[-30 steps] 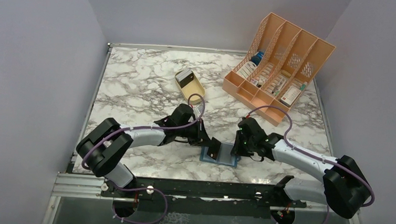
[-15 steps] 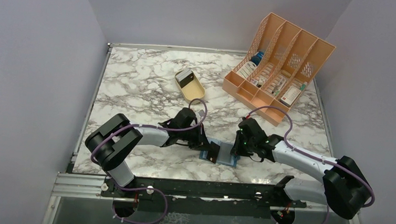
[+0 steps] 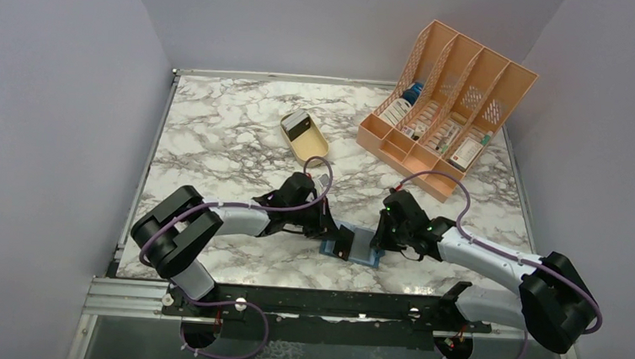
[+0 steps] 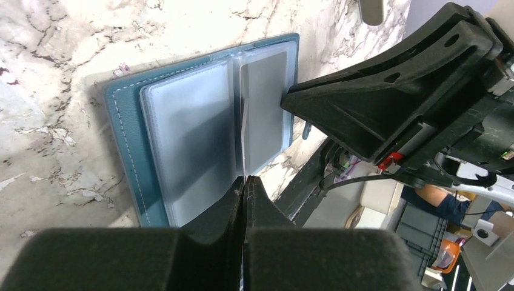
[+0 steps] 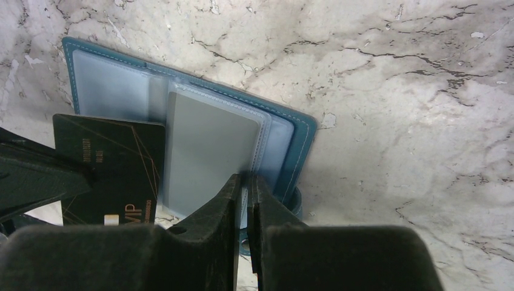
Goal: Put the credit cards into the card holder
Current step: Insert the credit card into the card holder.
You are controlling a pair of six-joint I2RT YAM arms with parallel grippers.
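Observation:
The card holder lies open near the table's front edge, pale blue pockets up, on its teal back. My left gripper is shut on a black credit card marked VIP. It holds the card on edge over the holder's left half; the card is a thin line in the left wrist view. My right gripper is shut on the near edge of a clear pocket leaf on the holder's right side. Two more credit cards, one pale and one dark, lie in the tan tray.
The tan oval tray sits mid-table behind the arms. An orange slotted file rack with small items stands at the back right. Grey walls close in the table on the left, back and right.
My left gripper has brought the black card lower and closer onto the holder. My right gripper's jaws have closed on the pocket leaf.

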